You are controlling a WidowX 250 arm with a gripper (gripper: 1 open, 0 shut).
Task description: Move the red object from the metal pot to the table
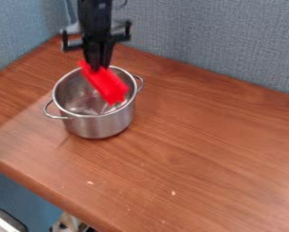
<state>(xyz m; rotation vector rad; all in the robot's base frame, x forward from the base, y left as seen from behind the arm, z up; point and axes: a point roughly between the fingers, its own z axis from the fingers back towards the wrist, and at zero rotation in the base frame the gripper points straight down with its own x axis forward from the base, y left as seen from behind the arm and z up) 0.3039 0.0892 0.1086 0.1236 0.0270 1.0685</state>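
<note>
Counter: reddish-brown wood with visible grain, its front edge running diagonally from the left side toward the bottom of the view. A few small pale specks lie on its surface, toward the front edge.

Pot: shiny metal, round, straight-sided, uncovered. Stands upright on the counter, toward the left end, nearer the front edge than the right end of the counter. Two loop handles at the rim, one on the left side and one on the right. Interior wall visible to the left of the red block.

End effector: black, entering from the top of the view, above the back part of the pot. State: clenched on the upper end of the red block. Exact contact of the fingertips is blurred.

Red block: bright red, elongated, plain. Held tilted, upper end at the end effector, lower end slanting toward the right and front. Position: over the pot opening, upper end above the rim; the block covers part of the rear rim in this view. Whether the lower end touches the pot cannot be told.
</note>
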